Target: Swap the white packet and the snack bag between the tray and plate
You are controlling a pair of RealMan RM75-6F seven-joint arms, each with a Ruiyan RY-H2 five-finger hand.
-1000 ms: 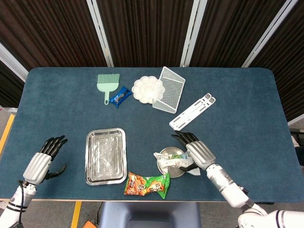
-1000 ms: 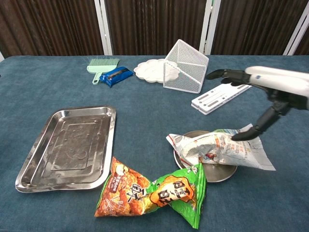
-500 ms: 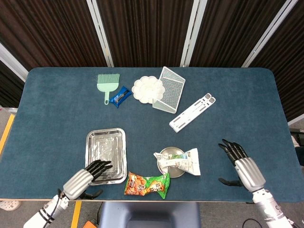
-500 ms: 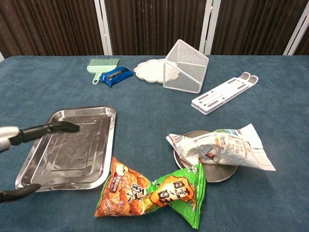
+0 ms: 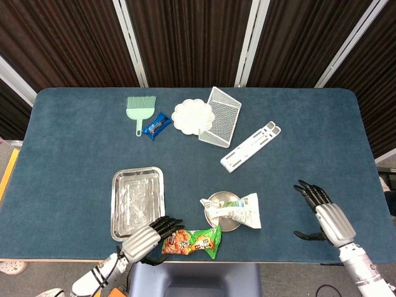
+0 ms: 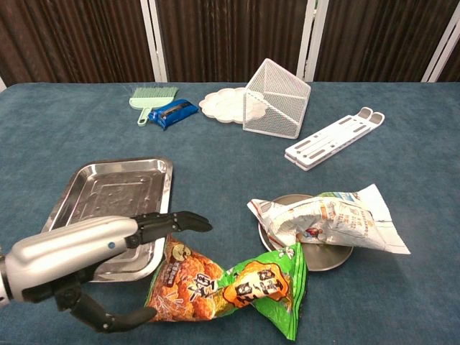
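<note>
While the white packet [image 6: 327, 219] is laid across the plate [image 6: 277, 204], the snack bag [image 6: 226, 284] is left on the bench [image 5: 74, 154] beside the tray [image 5: 137, 203]; the left robot hand [image 6: 72, 255] is spread over the bag's end, and the right robot hand [image 5: 328, 219] is spread, holding nothing.

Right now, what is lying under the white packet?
The white packet rests on a small round metal plate; its right end overhangs the table. The plate's middle is covered, so anything there cannot be seen.
</note>
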